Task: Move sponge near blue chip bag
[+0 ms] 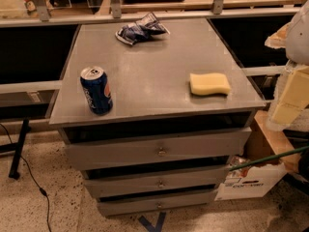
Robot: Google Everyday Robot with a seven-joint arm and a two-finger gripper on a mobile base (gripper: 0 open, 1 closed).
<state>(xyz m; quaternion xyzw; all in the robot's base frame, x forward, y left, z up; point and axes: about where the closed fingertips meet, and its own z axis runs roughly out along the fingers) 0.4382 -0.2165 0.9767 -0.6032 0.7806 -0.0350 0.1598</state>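
Observation:
The pale yellow sponge (210, 83) lies flat on the right side of the grey cabinet top (154, 66), near the front right corner. The blue chip bag (141, 31), dark blue with white patches and crumpled, lies at the back of the top, near the middle. My gripper (291, 98) shows as a pale cream and white shape at the right edge of the view. It is to the right of the sponge, off the cabinet top, and touches nothing on it.
An upright blue soda can (96, 90) stands at the front left of the top. The cabinet has three drawers (159, 151) below. A metal rail (145, 14) runs behind it. A cardboard box (251, 180) sits on the floor at the right, and a cable (29, 175) lies at the left.

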